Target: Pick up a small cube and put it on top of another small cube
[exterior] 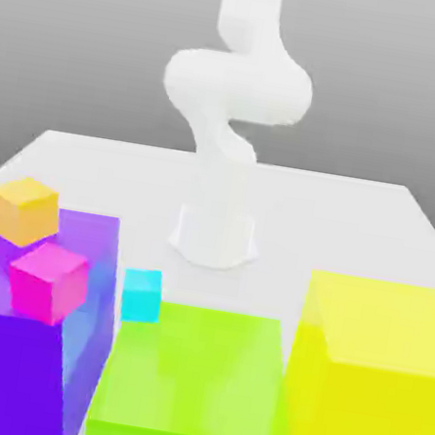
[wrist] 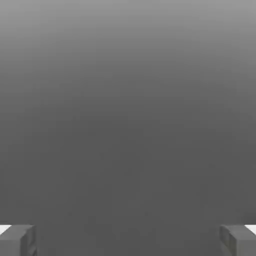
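A small magenta-pink cube [exterior: 47, 281] rests on top of the big purple block [exterior: 0, 365], near its front corner on the exterior view's right. A small cyan cube [exterior: 141, 294] stands on top of the green block [exterior: 197, 386], at its back left corner. The white arm [exterior: 238, 86] rises from its base at the table's middle and leaves the picture at the top, far above the cubes. In the hand view my gripper [wrist: 128, 240] is open, its grey fingertips [wrist: 17, 239] wide apart with only plain grey background between them.
A small orange cube [exterior: 24, 210] also sits on the purple block, behind the magenta one. A big yellow block [exterior: 373, 385] stands at the exterior view's right. The arm's base [exterior: 215, 236] stands behind the blocks on the white table [exterior: 359, 224].
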### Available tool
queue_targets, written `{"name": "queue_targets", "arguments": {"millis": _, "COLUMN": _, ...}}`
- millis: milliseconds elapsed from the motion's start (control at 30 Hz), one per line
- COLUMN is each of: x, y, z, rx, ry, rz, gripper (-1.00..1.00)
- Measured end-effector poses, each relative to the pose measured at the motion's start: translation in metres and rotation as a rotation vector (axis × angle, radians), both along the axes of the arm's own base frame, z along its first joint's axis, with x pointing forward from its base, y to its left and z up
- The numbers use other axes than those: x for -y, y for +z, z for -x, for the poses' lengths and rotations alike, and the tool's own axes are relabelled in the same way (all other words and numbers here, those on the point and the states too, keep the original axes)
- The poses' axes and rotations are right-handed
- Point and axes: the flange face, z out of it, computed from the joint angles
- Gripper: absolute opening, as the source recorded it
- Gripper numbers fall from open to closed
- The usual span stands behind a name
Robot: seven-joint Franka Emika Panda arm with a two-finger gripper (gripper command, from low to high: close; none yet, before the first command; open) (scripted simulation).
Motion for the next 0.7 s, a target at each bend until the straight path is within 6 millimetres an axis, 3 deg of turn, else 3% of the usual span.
{"name": "queue_targets", "arguments": {"millis": 167, "x": 0.09, "y": -0.073, "z": -0.03, "rx": -0.117, "ry": -0.178, "rz": -0.01, "gripper": 0.0}}
{"name": "queue_targets", "arguments": {"millis": 333, "x": 0.186, "y": -0.148, "z": -0.024, "rx": -0.231, "ry": -0.35, "rz": -0.039, "gripper": 0.0}}
{"name": "queue_targets", "arguments": {"millis": 500, "x": 0.27, "y": -0.23, "z": 0.014, "rx": -0.347, "ry": -0.52, "rz": -0.092, "gripper": 0.0}}
{"name": "queue_targets", "arguments": {"millis": 700, "x": 0.338, "y": -0.333, "z": 0.093, "rx": -0.487, "ry": -0.716, "rz": -0.193, "gripper": 0.0}}
